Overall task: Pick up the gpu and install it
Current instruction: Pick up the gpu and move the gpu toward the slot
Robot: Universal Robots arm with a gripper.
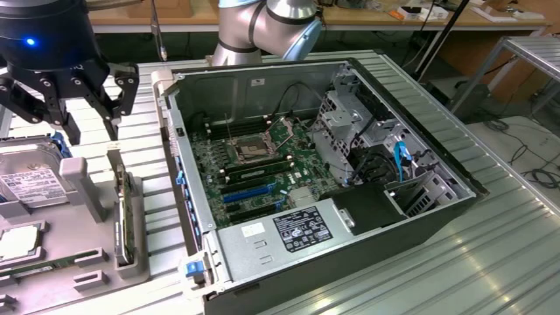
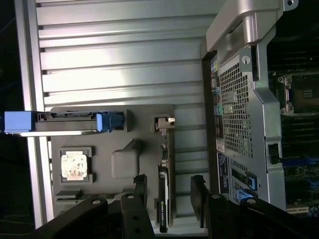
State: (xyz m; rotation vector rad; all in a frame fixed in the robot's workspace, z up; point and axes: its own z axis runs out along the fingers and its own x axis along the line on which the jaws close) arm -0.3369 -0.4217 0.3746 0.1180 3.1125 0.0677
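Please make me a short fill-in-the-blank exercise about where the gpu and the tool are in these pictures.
1. The fingers of the tool are ____, and it holds nothing.
2. The gpu stands on edge in the grey holder, outside the computer ____.
3. The hard drive in the same holder carries a ____ label.
Missing words: open; case; white.
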